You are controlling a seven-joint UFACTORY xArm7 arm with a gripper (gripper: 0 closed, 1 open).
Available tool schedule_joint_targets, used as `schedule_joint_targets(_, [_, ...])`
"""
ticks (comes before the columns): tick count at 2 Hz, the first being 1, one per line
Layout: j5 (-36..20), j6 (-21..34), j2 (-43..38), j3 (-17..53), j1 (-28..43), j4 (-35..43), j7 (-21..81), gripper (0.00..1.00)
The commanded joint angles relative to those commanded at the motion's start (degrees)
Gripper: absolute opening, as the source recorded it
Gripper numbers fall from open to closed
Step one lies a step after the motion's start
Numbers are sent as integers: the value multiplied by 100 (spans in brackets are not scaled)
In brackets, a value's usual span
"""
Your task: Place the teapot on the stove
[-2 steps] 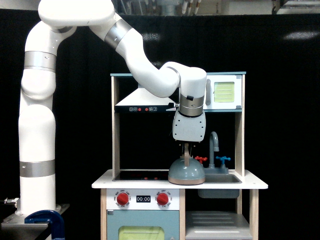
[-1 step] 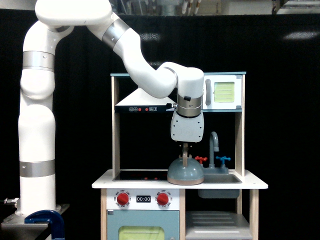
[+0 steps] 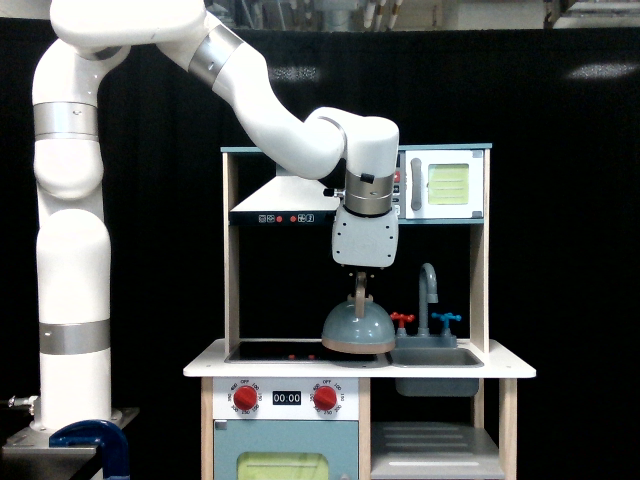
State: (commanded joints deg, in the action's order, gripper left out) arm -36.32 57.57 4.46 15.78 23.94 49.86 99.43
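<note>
Black glossy stove [image 3: 280,351] lies at the exterior view's left — the teapot [image 3: 358,329], lifted and tilted, has shifted toward it from the sink [image 3: 436,357]. Gripper [image 3: 359,283] stays clamped on its wooden handle; lowering should follow.

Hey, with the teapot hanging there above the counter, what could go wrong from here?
1. The end effector holds the teapot only by its thin wooden loop handle, so it may swing or slip during travel.
2. The teapot hangs over the right edge of the stove, close to the sink; released here, it might land half off the stove or tip toward the basin.
3. The faucet stands close beside it; a sideways drift risks contact.
</note>
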Motion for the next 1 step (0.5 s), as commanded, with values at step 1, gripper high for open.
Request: schedule_joint_targets(1, [146,-542,1892,-685,199,-1860,-890,0])
